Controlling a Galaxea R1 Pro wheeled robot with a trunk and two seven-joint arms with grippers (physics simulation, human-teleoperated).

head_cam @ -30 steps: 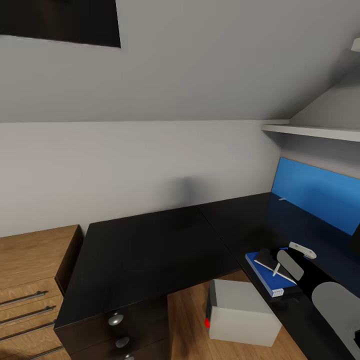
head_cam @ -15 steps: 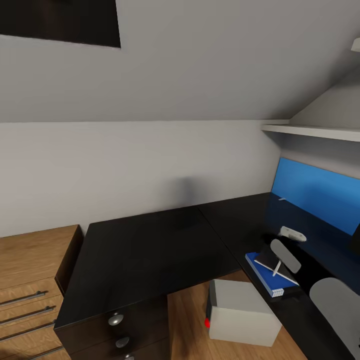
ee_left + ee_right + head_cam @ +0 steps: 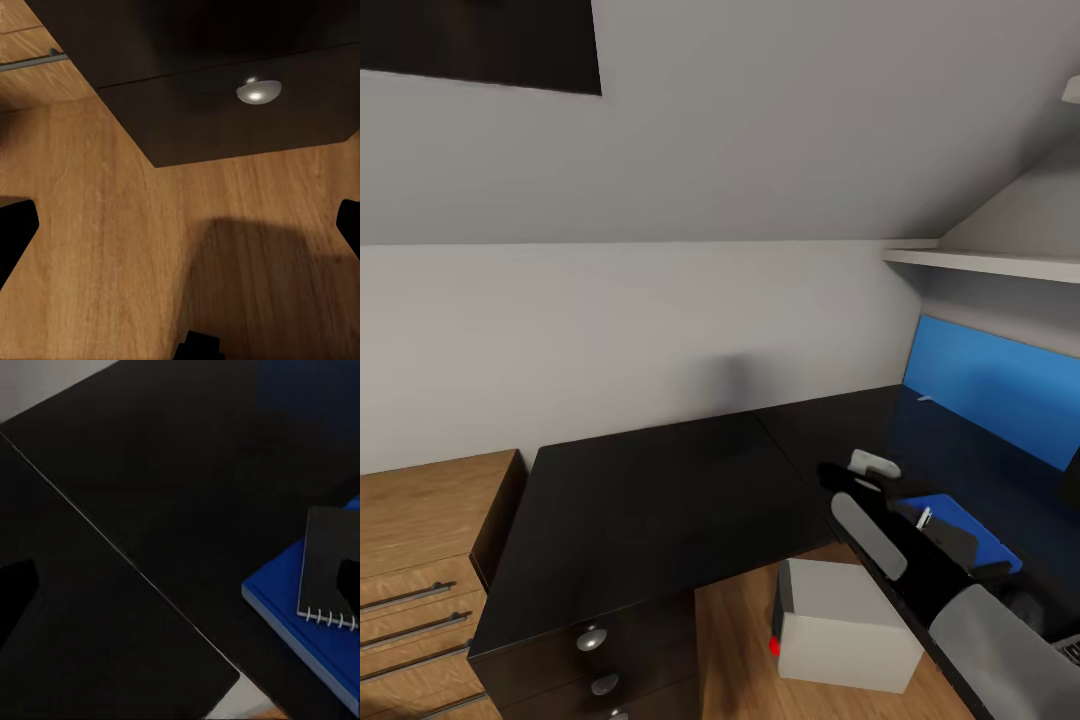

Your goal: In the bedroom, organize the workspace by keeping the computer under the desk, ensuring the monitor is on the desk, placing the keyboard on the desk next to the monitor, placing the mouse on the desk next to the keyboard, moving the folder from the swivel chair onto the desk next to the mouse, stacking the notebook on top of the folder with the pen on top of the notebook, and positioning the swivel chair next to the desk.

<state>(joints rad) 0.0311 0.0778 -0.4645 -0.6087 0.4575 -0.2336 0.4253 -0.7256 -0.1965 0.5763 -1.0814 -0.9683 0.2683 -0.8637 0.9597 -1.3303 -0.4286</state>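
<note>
Black desk (image 3: pixel 660 490) across the middle, computer (image 3: pixel 845 625) under it at 5 o'clock. Blue folder (image 3: pixel 972 530) now further in, toward 4 o'clock, notebook (image 3: pixel 330 562) still on top. Right gripper (image 3: pixel 860 472) spread wide, empty. Left gripper (image 3: pixel 180 236) spread too. Looks like the stack's done.

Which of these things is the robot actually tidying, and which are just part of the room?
Part of the job:
- desk
- computer, on the floor by the desk
- folder, on the desk
- notebook, on the folder

Just there:
- blue wall panel
- oak cabinet
- shelf
</note>
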